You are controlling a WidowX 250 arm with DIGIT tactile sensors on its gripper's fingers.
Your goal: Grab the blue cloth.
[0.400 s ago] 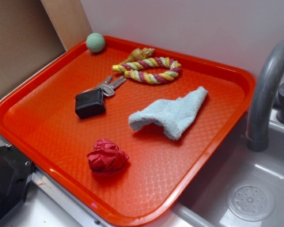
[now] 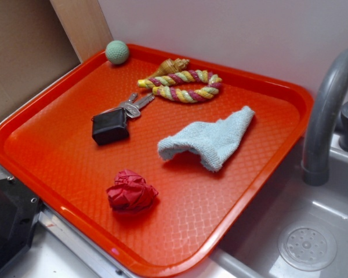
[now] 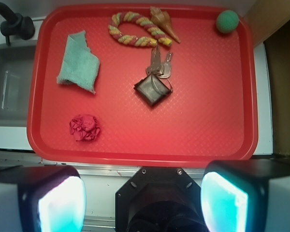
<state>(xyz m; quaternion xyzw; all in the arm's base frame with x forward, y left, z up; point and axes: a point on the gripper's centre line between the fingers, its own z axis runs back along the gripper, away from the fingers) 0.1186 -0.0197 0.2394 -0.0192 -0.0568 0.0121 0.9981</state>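
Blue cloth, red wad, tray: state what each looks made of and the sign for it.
Blue cloth: soft knitted or terry fabric, matte; its surface looks looped and it lies draped in folds.
Red wad: probably thin fabric, possibly paper, crumpled into sharp creases, slightly shiny.
Tray: moulded plastic by its look, with a glossy raised rim and a diamond-textured floor that catches the light.

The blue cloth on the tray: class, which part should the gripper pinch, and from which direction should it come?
Probably from straight above, pinching the raised folded end of the blue cloth nearest the red fabric wad. The cloth lies flat on the tray elsewhere, and that hump offers fabric to close on. The gripper stands open.
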